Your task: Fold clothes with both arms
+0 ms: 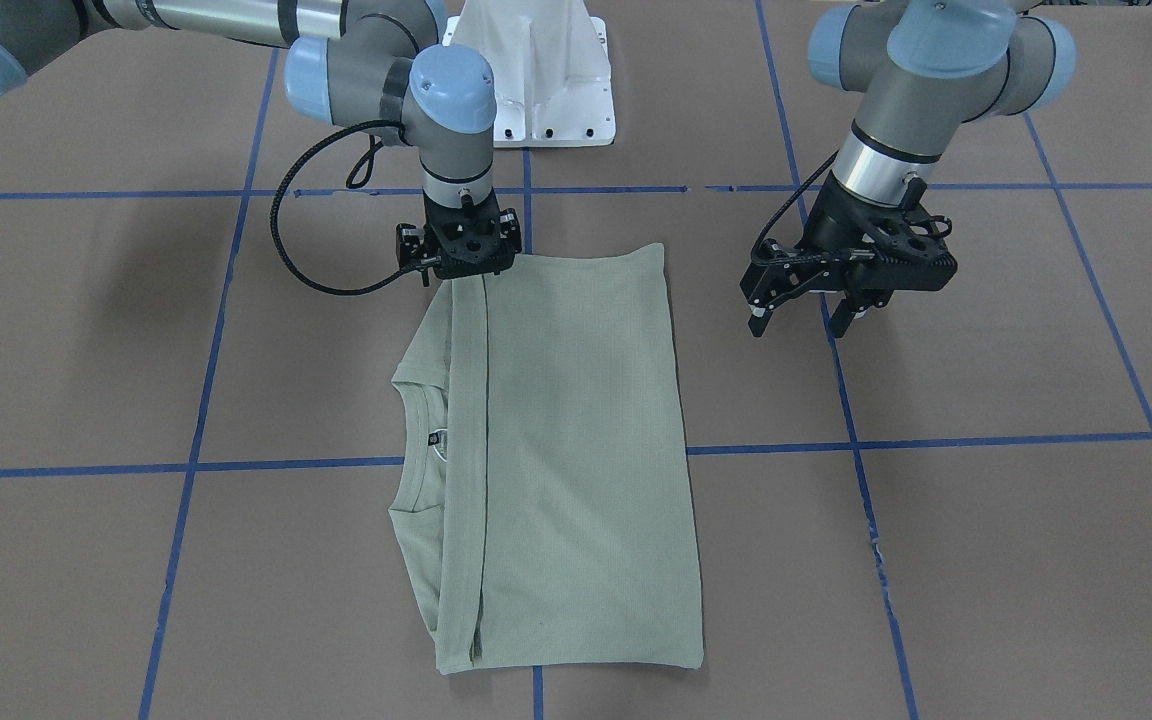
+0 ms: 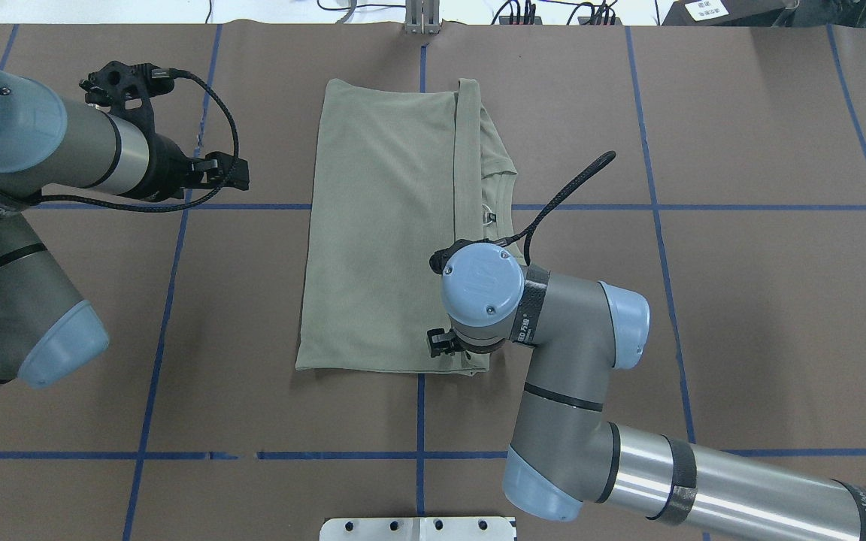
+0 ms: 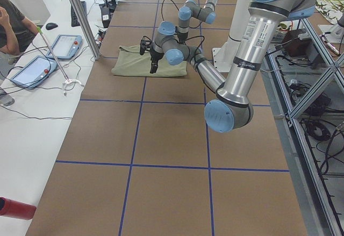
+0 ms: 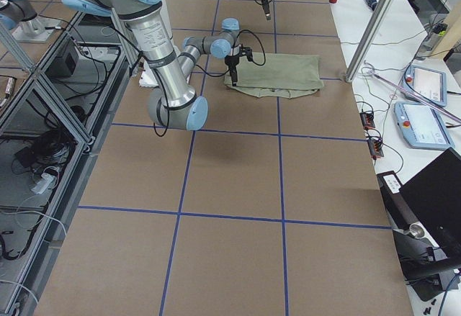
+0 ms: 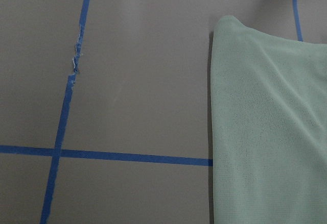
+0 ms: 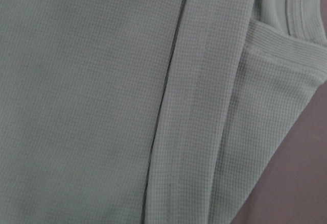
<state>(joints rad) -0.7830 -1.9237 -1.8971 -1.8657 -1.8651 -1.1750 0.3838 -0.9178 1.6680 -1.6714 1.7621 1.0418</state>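
- The shirt (image 1: 576, 450) lies flat in the middle of the worktop (image 1: 986, 560), folded into a long rectangle that runs from the robot's side to the far side.
- A broad folded panel covers most of the shirt. Its long straight edge runs the full length, and a narrow strip shows beyond it on the robot's right.
- On that strip, part of the round neck opening peeks out with a small dark label (image 1: 435, 438). The rest of the neckline is under the panel, and no sleeve shows from above.
- The right claw (image 1: 464, 262) points straight down at the shirt's corner nearest the robot, on the right. It is open and not pinching cloth.
- From overhead, the right arm (image 2: 576, 353) covers that same corner. The right wrist camera shows only knit fabric, the fold line and a bit of worktop.
- The left claw (image 1: 801, 318) hangs above bare worktop beside the shirt on the robot's left, clear of the cloth, with its fingers spread apart and nothing between them.
- The left wrist camera catches the shirt's edge, cut off at the frame, and blue tape lines (image 5: 127, 157).
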